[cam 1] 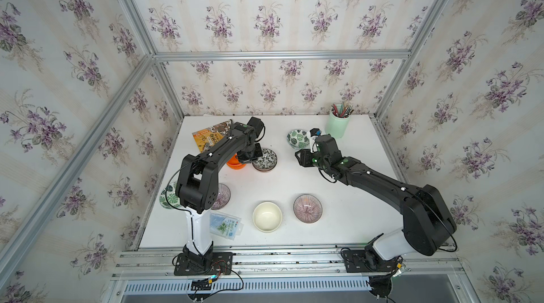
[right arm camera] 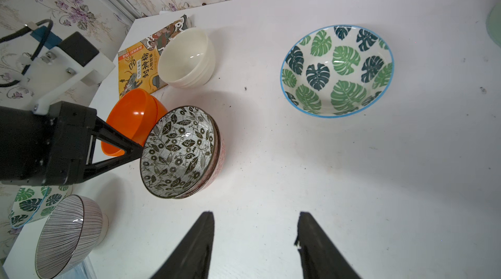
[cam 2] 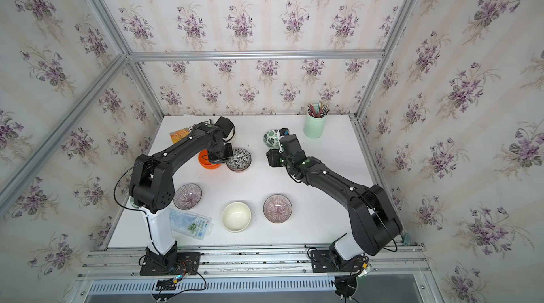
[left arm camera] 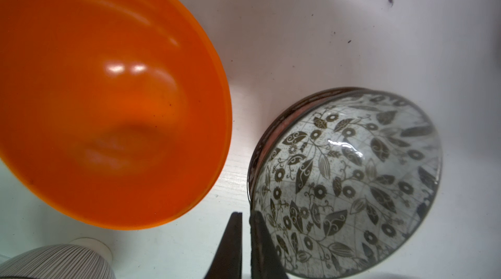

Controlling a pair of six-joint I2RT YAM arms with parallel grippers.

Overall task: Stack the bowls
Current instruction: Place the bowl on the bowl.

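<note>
My left gripper [left arm camera: 246,218] is shut on the left rim of the black-white leaf print bowl [left arm camera: 347,182] [right arm camera: 179,150], one finger inside and one outside. A second rim shows right under that bowl. The orange bowl [left arm camera: 108,96] [cam 1: 234,163] stands beside it, apart. My right gripper [right arm camera: 254,218] hangs open over bare table, short of a green leaf bowl [right arm camera: 337,70] [cam 1: 297,138]. Near the front stand a cream bowl [cam 1: 267,216] and a purple striped bowl [cam 1: 307,208]. Another striped bowl [cam 2: 187,196] and another green leaf bowl [cam 1: 167,198] sit by the left arm. A second cream bowl [right arm camera: 187,58] stands at the back.
A mint-green pencil cup [cam 1: 338,124] stands at the back right corner. A yellow book [cam 1: 206,136] lies at the back left, partly under the left arm. A clear plastic packet [cam 1: 225,223] lies near the front left. Aluminium frame posts edge the table [cam 1: 338,228].
</note>
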